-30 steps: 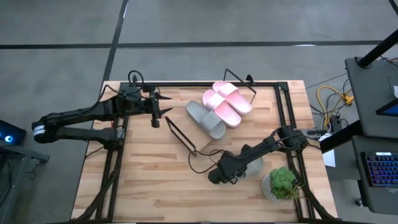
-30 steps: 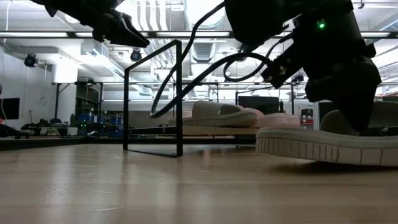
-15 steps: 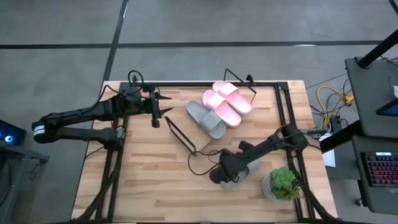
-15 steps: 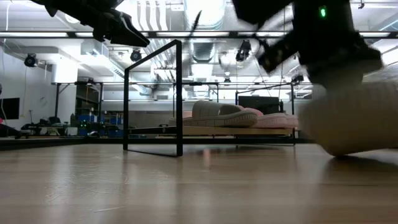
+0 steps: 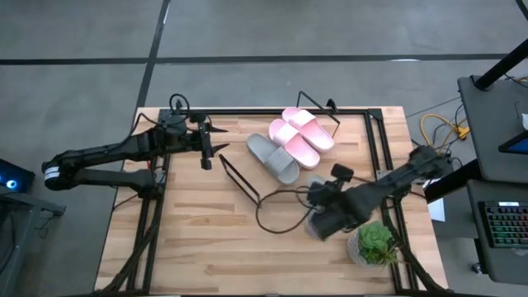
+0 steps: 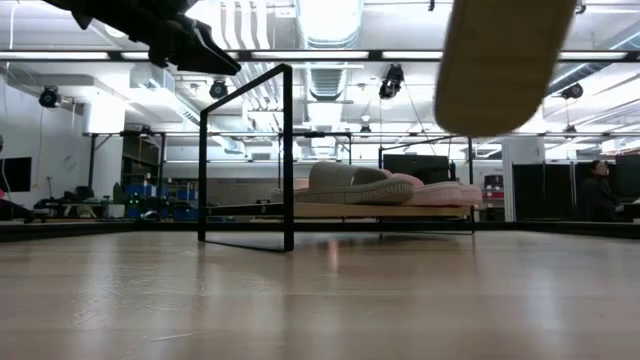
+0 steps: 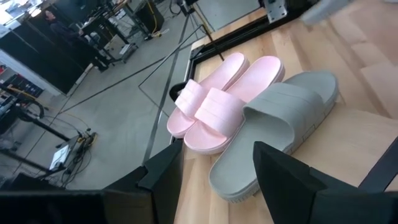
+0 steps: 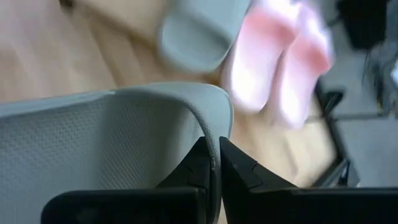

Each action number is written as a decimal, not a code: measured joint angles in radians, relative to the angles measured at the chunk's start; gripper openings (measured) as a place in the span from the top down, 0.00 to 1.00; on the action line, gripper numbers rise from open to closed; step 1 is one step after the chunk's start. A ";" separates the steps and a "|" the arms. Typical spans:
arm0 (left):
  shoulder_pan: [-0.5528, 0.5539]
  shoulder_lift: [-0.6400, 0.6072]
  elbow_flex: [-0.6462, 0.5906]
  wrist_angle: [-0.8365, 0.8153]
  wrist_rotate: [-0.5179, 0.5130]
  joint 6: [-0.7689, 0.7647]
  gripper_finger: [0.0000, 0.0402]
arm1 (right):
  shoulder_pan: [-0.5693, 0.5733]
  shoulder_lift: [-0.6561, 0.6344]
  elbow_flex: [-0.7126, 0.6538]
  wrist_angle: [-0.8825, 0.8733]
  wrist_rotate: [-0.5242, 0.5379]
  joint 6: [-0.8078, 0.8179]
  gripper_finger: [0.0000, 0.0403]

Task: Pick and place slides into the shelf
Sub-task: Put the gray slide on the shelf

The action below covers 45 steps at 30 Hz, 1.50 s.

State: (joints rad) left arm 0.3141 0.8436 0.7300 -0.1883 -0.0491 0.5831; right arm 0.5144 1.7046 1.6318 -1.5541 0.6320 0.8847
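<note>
A grey slide point(image 5: 317, 226) is off the table at the near right, with my right gripper point(image 5: 326, 216) shut on it; the low view shows its sole point(image 6: 497, 60) high above the tabletop. Two pale pink slides point(image 5: 301, 134) and another grey slide point(image 5: 274, 158) lie by their soles side by side on the slanted wooden shelf point(image 5: 261, 176) at the table's far middle. My left gripper point(image 5: 208, 145) hovers open to the left of the shelf, level, facing those slides point(image 7: 249, 112). My right gripper pinches a thin grey foam wall of the slide, seemingly the strap's edge point(image 8: 214, 127), between its two fingers point(image 8: 198, 169). One finger stands on the side of the dotted footbed point(image 8: 93, 143), the other outside. The slide is lifted clear of the table and tipped up.
A small potted plant point(image 5: 375, 243) stands at the near right corner, close to the right arm. A black cable point(image 5: 276, 210) loops above the tabletop near the shelf's wire frame point(image 5: 239, 177). Black rails run along the table's edges. Bare wood lies at the near left.
My right gripper has shut on the grey slide that lay flat at the near right and has lifted it clear of the table, going up and a little toward the far edge. The slide has tipped up from lying on its sole.
</note>
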 joint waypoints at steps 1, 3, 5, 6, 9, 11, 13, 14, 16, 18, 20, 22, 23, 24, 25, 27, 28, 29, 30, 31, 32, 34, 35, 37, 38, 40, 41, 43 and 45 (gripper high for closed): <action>0.000 -0.001 0.000 0.004 0.012 0.000 0.55 | 0.009 -0.024 0.000 0.007 0.038 -0.010 0.98; 0.000 -0.007 0.000 0.001 0.044 0.000 0.55 | 0.030 -0.064 0.000 0.035 0.114 -0.041 0.98; 0.000 -0.013 0.002 0.022 0.100 -0.001 0.55 | 0.047 -0.098 -0.004 0.094 0.193 -0.121 0.98; 0.000 -0.017 0.001 0.046 0.139 0.000 0.55 | 0.054 -0.114 -0.007 0.130 0.226 -0.172 0.98; 0.000 -0.026 -0.005 0.137 0.290 -0.001 0.55 | 0.066 -0.142 -0.015 0.272 0.311 -0.363 0.98; 0.000 -0.020 -0.011 0.201 0.404 -0.001 0.55 | 0.068 -0.152 -0.019 0.377 0.347 -0.510 0.98; 0.000 -0.004 -0.017 0.261 0.522 -0.002 0.55 | 0.068 -0.158 -0.022 0.501 0.363 -0.664 0.98; -0.001 0.008 -0.018 0.286 0.573 -0.002 0.55 | 0.065 -0.158 -0.025 0.565 0.363 -0.746 0.98; -0.001 0.036 -0.018 0.329 0.654 -0.002 0.55 | 0.058 -0.158 -0.025 0.706 0.336 -0.908 0.98; -0.001 0.075 -0.018 0.383 0.695 -0.001 0.55 | 0.046 -0.160 -0.025 0.829 0.242 -1.047 0.98; -0.001 0.113 -0.019 0.425 0.720 -0.001 0.55 | 0.035 -0.160 -0.025 0.930 0.147 -1.144 0.98; -0.001 0.154 -0.019 0.481 0.746 -0.001 0.55 | 0.027 -0.161 -0.025 0.974 0.098 -1.216 0.98; 0.000 0.172 -0.019 0.498 0.767 -0.001 0.55 | 0.024 -0.160 -0.025 0.984 0.094 -1.233 0.98; 0.000 0.190 -0.019 0.523 0.784 -0.001 0.55 | 0.021 -0.160 -0.025 0.990 0.093 -1.245 0.98; 0.000 0.206 -0.019 0.548 0.796 -0.001 0.55 | 0.016 -0.161 -0.025 0.992 0.093 -1.248 0.98; -0.001 0.233 -0.019 0.590 0.810 -0.001 0.55 | 0.009 -0.161 -0.025 0.992 0.094 -1.252 0.98; -0.001 0.248 -0.018 0.617 0.812 -0.001 0.55 | 0.008 -0.161 -0.025 0.994 0.093 -1.252 0.98; -0.001 0.261 -0.018 0.649 0.814 -0.001 0.55 | 0.005 -0.161 -0.025 0.995 0.093 -1.252 0.98; -0.001 0.274 -0.018 0.677 0.815 -0.001 0.55 | 0.002 -0.161 -0.025 0.995 0.093 -1.252 0.98; -0.002 0.287 -0.018 0.704 0.815 -0.001 0.55 | -0.001 -0.160 -0.025 0.996 0.093 -1.252 0.98; -0.002 0.299 -0.017 0.726 0.815 -0.001 0.55 | -0.004 -0.160 -0.025 0.996 0.092 -1.252 0.98; -0.002 0.324 -0.016 0.771 0.820 -0.001 0.55 | -0.007 -0.160 -0.025 0.997 0.090 -1.252 0.98; -0.002 0.335 -0.016 0.794 0.826 -0.001 0.55 | -0.008 -0.160 -0.025 0.997 0.089 -1.252 0.98; -0.002 0.358 -0.016 0.838 0.849 -0.001 0.55 | -0.013 -0.162 -0.025 0.997 0.088 -1.253 0.98; -0.003 0.369 -0.016 0.848 0.865 -0.001 0.55 | -0.017 -0.163 -0.025 0.997 0.087 -1.255 0.98; -0.006 0.388 -0.014 0.862 0.899 -0.001 0.55 | -0.026 -0.165 -0.025 0.997 0.082 -1.256 0.98; -0.010 0.398 -0.011 0.863 0.912 -0.001 0.55 | -0.031 -0.165 -0.025 0.996 0.074 -1.256 0.98; -0.021 0.410 -0.004 0.871 0.917 -0.001 0.55 | -0.042 -0.166 -0.025 0.993 0.067 -1.256 0.98; -0.032 0.425 0.002 0.899 0.923 -0.001 0.55 | -0.055 -0.166 -0.025 0.993 0.064 -1.256 0.98</action>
State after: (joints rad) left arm 0.2818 1.2682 0.7324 0.7107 0.8734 0.5823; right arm 0.4593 1.5391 1.6066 -0.5613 0.6961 -0.3714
